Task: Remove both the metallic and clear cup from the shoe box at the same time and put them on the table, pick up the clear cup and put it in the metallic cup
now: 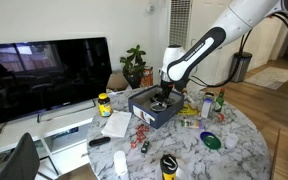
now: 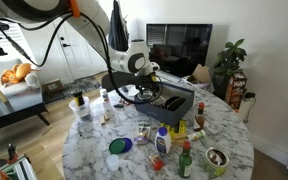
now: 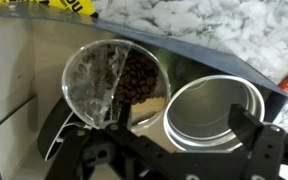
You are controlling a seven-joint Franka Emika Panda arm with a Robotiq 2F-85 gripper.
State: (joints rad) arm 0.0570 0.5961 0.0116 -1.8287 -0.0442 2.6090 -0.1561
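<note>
Black television (image 1: 44, 75) on white stand (image 1: 64, 130), well to the side of gripper (image 1: 162, 96); potted plant (image 1: 134, 65) behind it; wooden floor (image 1: 274, 100); white walls (image 1: 84, 20).

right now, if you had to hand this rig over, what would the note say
Jaws: open, gripping nothing.
Things: small see-through clear cup and silvery cylindrical metallic cup stand side by side inside the dark navy cardboard shoe box, between the spread jaws.
Done: nothing out yet.
Left: lift both together onto the round white marble-look table, then put the clear cup into the metallic cup.
</note>
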